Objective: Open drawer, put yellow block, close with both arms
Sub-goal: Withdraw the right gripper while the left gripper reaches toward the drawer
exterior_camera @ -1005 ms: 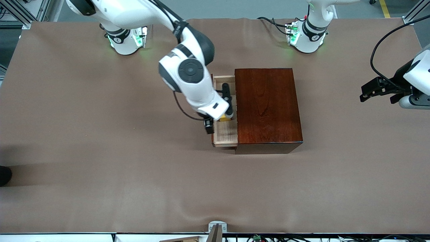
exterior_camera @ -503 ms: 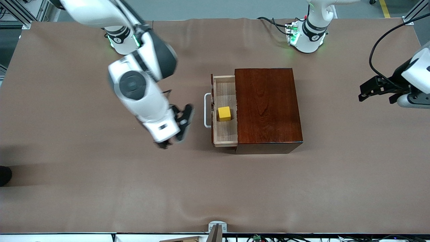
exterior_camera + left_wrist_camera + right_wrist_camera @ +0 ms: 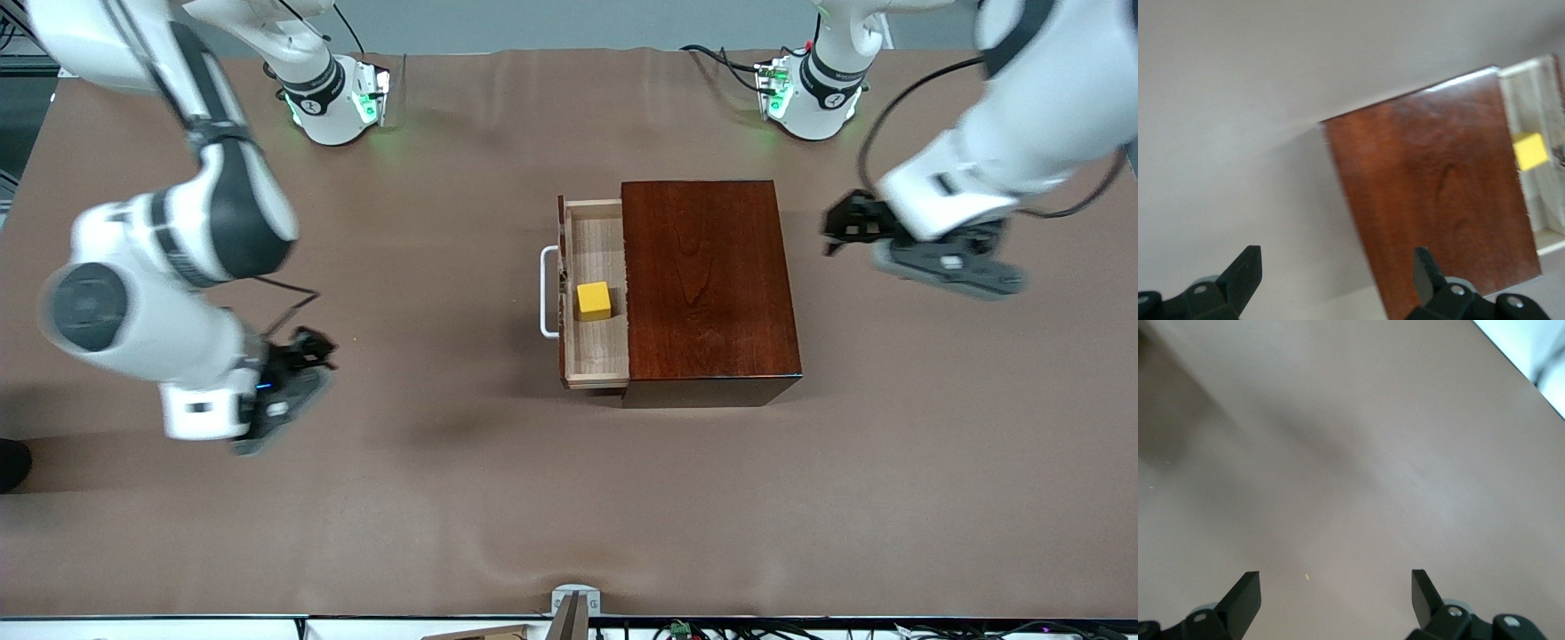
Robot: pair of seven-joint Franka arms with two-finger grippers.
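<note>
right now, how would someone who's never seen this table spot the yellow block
Find the dark reddish-brown wooden box in the middle of the table. A pale drawer with a white handle sticks out of it toward the right arm's end. The yellow block lies inside that drawer, the only bright yellow thing in view.

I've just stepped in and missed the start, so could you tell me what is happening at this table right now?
The drawer of the dark wooden box is pulled open, and the yellow block sits inside it. Neither arm is touching anything. The right hand is open over bare table toward the right arm's end, and the left hand is open over the table beside the box at the left arm's end. The drawer is not yet closed.
</note>
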